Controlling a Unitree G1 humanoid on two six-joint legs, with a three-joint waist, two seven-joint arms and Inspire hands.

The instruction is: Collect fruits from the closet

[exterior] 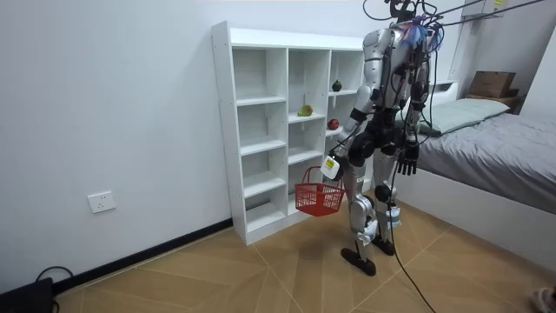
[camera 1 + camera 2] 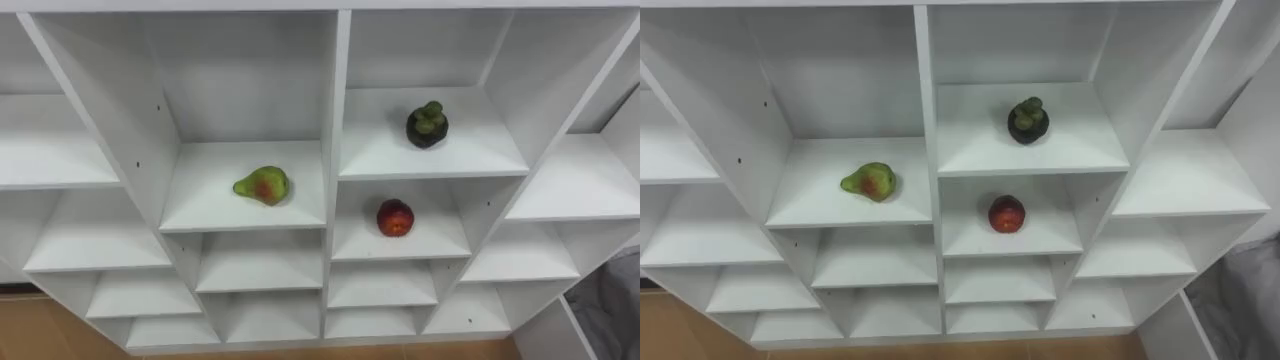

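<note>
A white closet [image 2: 336, 120] of open shelves stands before me. A green pear [image 2: 262, 186] with a red blush lies on a middle shelf. A dark mangosteen [image 2: 427, 125] with a green cap sits one compartment to the right and higher. A red round fruit [image 2: 395, 217] rests on the shelf below it. In the room view I stand facing the closet [image 1: 224, 130]. My left hand [image 1: 331, 164] is shut on the handle of a red wire basket [image 1: 317, 198] that hangs at knee height. My right hand [image 1: 408, 161] hangs at my side, fingers relaxed.
A bed [image 1: 495, 143] with grey bedding stands to my right at the room view's right, with a cardboard box [image 1: 492, 83] beyond it. The floor is wood. The other closet compartments hold nothing.
</note>
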